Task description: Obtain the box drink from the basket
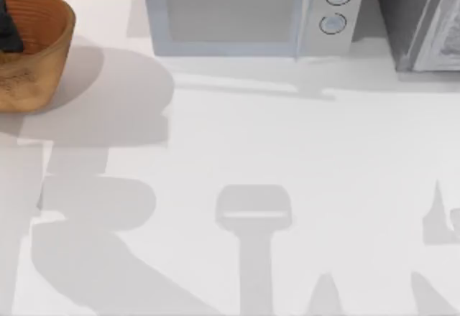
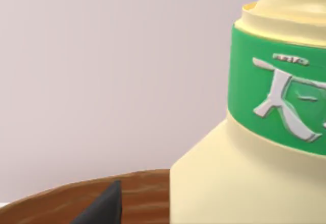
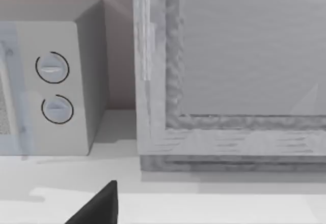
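1. Top view: the basket (image 1: 32, 47) sits at the table's far left corner, beside the white microwave (image 1: 248, 11). A dark piece of the left gripper (image 1: 8, 27) dips inside the rim.
2. Left wrist view: the box drink (image 2: 249, 147) looms right up close, above the basket's brown rim. Whether the left gripper has hold of it or how wide it stands, I can't tell. It looks light, rigid and smooth, so squeeze the flat body below the green band (image 2: 275, 96).
3. Right wrist view: the right arm idles, facing the microwave and a grey cabinet (image 3: 229, 76); its opening I can't tell.
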Tool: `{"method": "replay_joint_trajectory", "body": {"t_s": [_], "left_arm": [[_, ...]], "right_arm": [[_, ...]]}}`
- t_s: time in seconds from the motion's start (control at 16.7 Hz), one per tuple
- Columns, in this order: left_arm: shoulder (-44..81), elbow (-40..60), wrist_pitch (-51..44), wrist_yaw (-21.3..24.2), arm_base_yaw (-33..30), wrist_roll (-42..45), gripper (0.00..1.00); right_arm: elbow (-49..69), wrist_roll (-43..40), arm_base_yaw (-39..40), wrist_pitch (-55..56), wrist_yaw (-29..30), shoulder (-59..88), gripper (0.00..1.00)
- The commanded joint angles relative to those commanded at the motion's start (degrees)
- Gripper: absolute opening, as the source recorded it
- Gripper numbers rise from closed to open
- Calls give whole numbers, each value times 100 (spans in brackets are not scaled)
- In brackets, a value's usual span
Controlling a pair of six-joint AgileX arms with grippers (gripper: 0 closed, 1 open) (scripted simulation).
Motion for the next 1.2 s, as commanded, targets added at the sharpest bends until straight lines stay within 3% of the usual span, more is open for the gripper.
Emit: {"method": "replay_joint_trajectory", "body": {"t_s": [0.48, 1.2], "left_arm": [[239, 402, -161, -49, -52, -2, 100], [239, 402, -161, -49, -52, -2, 10]], "right_arm": [[0, 0, 0, 0, 0, 0, 100], [0, 0, 0, 0, 0, 0, 100]]}}
